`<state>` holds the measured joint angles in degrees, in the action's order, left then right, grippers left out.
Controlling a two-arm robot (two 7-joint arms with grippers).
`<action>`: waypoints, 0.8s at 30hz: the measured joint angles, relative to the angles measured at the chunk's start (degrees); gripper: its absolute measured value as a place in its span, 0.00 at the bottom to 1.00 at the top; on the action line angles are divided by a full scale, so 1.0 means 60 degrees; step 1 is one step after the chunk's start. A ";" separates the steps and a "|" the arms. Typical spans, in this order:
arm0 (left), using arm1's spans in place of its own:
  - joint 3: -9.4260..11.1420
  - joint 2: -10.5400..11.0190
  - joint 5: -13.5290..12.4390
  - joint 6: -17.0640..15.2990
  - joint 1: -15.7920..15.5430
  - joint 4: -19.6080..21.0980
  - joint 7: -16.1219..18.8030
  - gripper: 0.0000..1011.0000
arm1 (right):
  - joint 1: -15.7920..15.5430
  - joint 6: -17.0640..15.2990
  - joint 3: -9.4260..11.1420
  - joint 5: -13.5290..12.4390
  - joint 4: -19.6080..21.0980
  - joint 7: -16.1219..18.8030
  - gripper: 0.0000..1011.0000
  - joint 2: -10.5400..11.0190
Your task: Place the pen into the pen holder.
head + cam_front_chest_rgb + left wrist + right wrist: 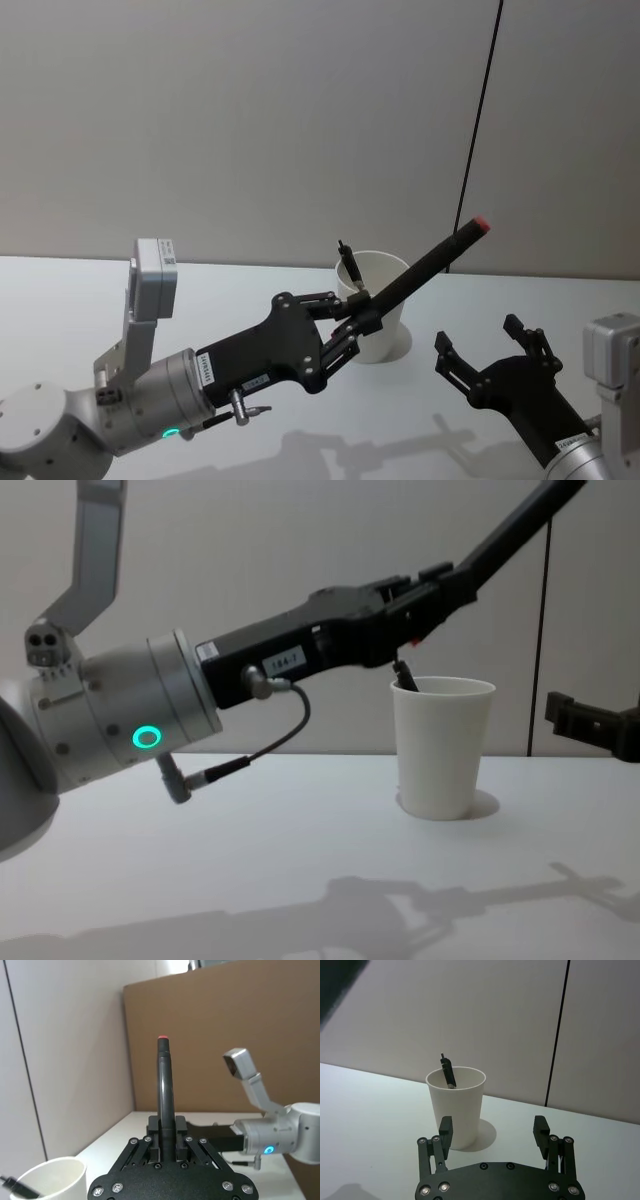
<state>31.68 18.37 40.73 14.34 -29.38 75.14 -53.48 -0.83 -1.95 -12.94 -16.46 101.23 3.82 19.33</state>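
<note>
Fingers of left gripper (365, 312) clamped on pen (430, 262), mid-frame, angled above white pen holder (392, 335), right gripper (480, 338) fingers apart, lower right

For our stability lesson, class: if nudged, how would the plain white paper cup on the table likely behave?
The white paper cup probably tips easily: tall, tapering to a narrow base. Being paper holding one leaning dark item, it likely weighs little. The left gripper's long black red-tipped pen could topple it; the open right gripper hovers nearby.
</note>
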 joint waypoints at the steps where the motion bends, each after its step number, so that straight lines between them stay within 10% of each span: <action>1: 0.0009 0.0024 -0.0033 -0.0016 0.0006 0.0013 0.0052 0.19 | 0.0000 0.0000 0.0000 0.0000 0.0000 0.0000 0.99 0.0000; 24: 0.0170 0.0336 -0.0364 -0.0244 0.0114 0.0185 0.0723 0.19 | -0.0002 0.0013 0.0043 -0.0021 -0.0002 0.0093 0.99 0.0019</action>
<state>32.70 20.39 38.55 12.87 -28.70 76.25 -49.14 -0.84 -1.87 -12.68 -16.59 101.21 4.38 19.45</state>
